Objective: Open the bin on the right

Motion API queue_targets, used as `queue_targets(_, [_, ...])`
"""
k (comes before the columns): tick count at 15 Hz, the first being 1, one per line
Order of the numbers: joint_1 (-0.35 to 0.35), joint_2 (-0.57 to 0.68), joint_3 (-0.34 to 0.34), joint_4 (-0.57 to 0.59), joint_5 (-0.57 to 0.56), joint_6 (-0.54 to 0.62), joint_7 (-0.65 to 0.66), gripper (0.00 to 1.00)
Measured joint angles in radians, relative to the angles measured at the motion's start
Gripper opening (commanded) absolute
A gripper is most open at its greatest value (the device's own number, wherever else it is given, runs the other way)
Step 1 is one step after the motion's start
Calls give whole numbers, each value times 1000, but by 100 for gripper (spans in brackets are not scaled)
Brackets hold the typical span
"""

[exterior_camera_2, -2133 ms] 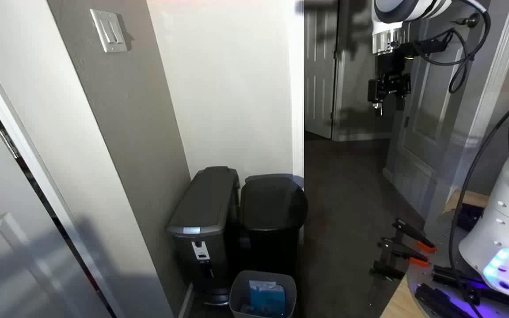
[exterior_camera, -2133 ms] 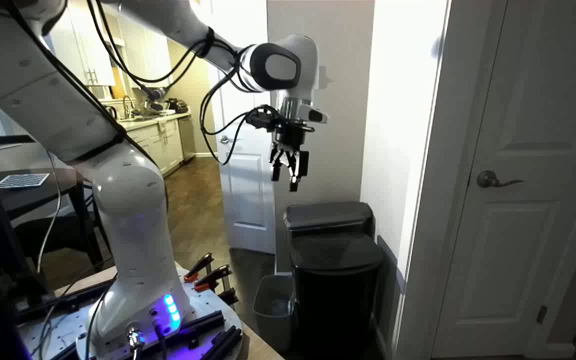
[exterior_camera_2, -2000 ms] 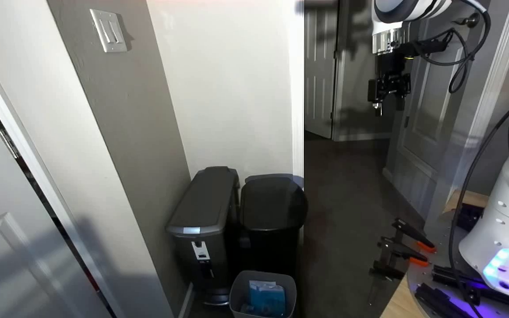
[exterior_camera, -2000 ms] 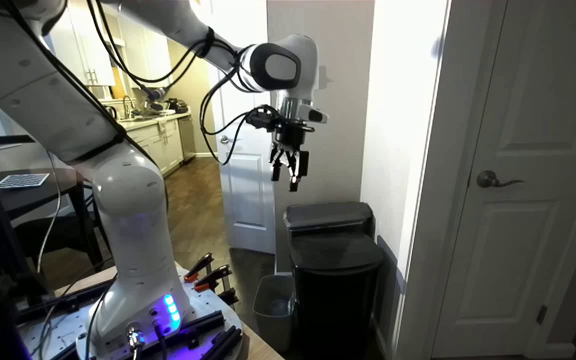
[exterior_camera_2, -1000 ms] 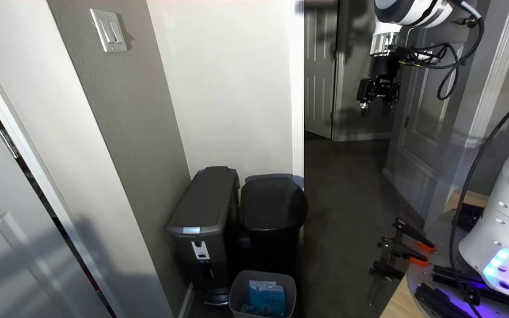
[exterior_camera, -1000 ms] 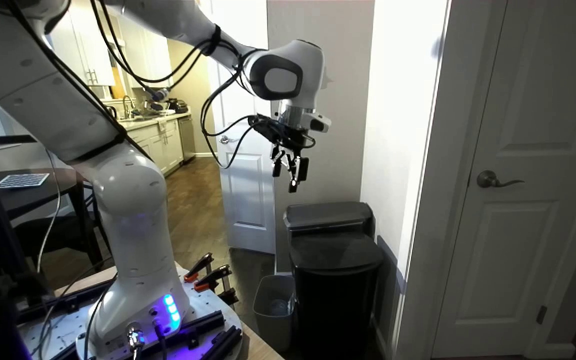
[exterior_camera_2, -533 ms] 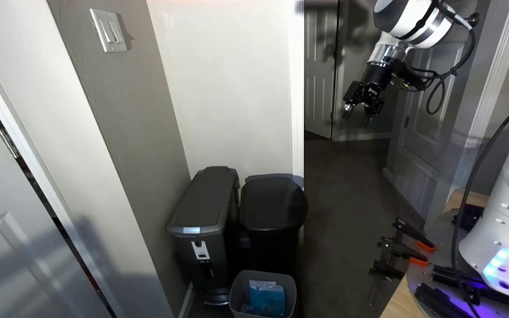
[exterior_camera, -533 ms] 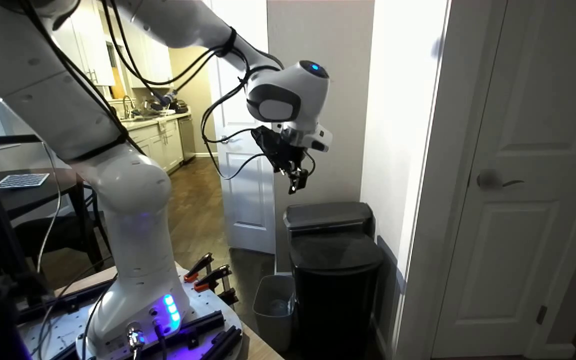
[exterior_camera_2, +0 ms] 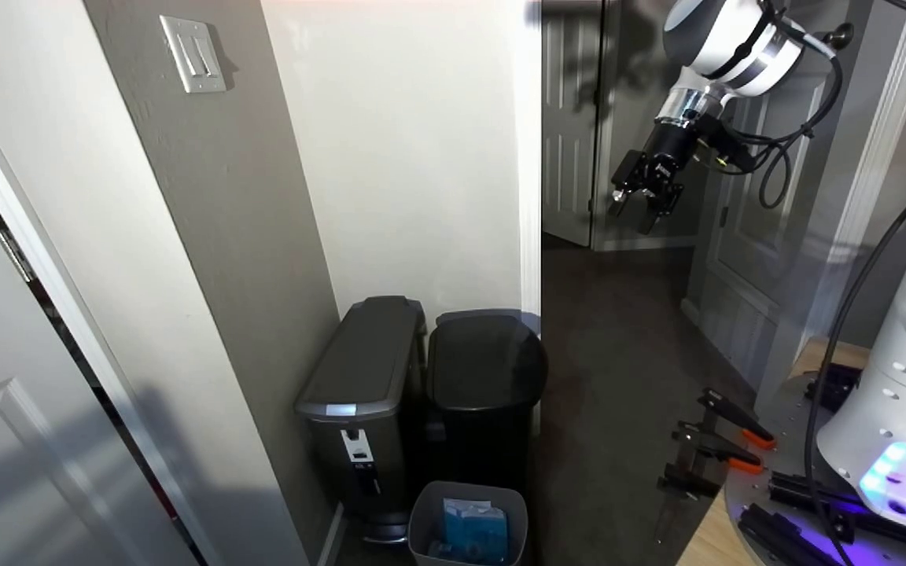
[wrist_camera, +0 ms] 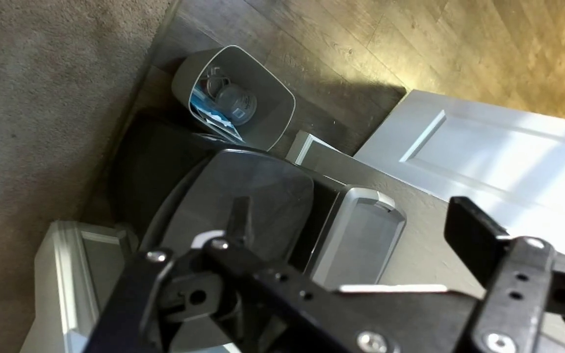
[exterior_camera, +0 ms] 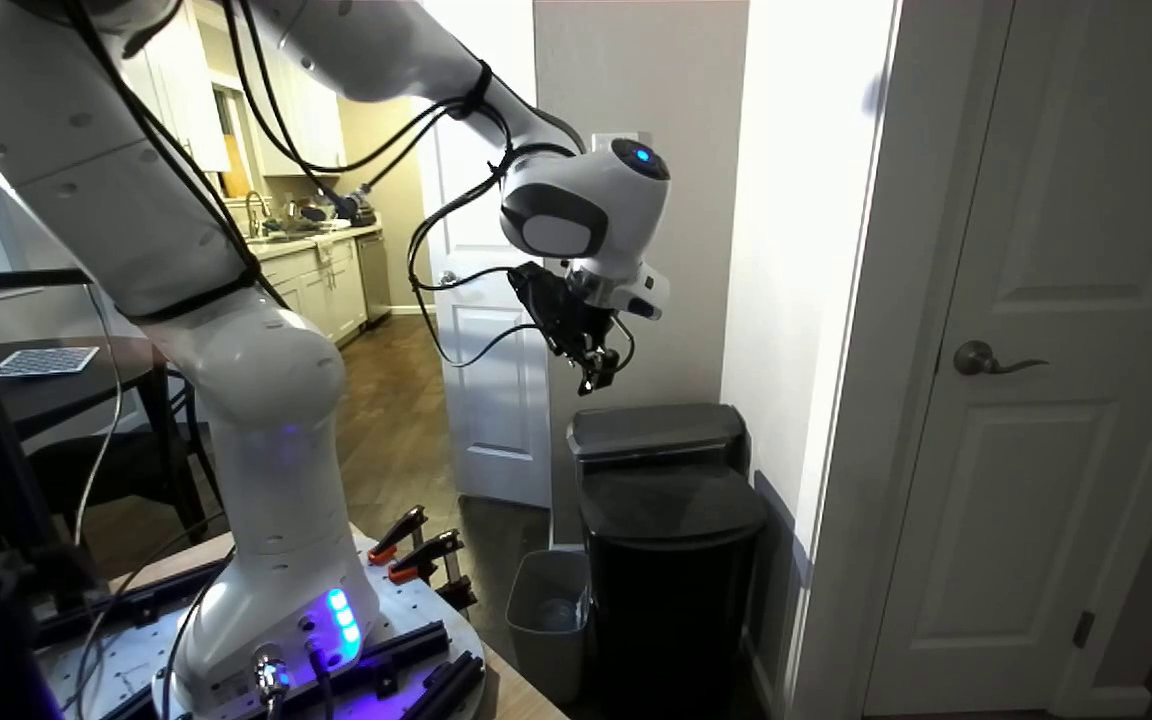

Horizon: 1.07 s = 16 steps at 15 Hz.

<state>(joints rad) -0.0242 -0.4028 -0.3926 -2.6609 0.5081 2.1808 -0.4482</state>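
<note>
Since the earlier frames the arm (exterior_camera: pixel 256 375) has leaned forward, and the gripper (exterior_camera_2: pixel 632 217) has sunk and tipped from straight down to a slant, its tips swung toward the side where the bin (exterior_camera_2: pixel 488 362) stands. Its fingers (wrist_camera: pixel 474 235) are spread, with a broad gap between them. In both exterior views the bin — black, slightly glossy — is lower than the gripper and well apart from it, the lid (wrist_camera: pixel 268 181) lying flat and down, as it did before. In the wrist view that lid is partly hidden by one side of the gripper, while the grey bin (wrist_camera: pixel 366 240), close beside the bin, shows between the fingers; whether the two touch I cannot tell. Past the tips comes the basket (wrist_camera: pixel 270 105), with a clear container (wrist_camera: pixel 237 104) and a blue packet (wrist_camera: pixel 211 113) inside. Also past the tips, across a strip of wall (wrist_camera: pixel 417 215) from the grey bin, is a white door (wrist_camera: pixel 488 152). Clamps (exterior_camera_2: pixel 716 446) sit lower than the gripper, at the arm's foot.
</note>
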Motion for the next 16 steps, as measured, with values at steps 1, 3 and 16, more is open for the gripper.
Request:
queue_targets(1, [0,0,0,0,0,0,0,100])
queue_targets(3, [0,0,0,0,0,0,0,100])
queue_targets(16, [-48,442,5,341,580,-6,-240,100])
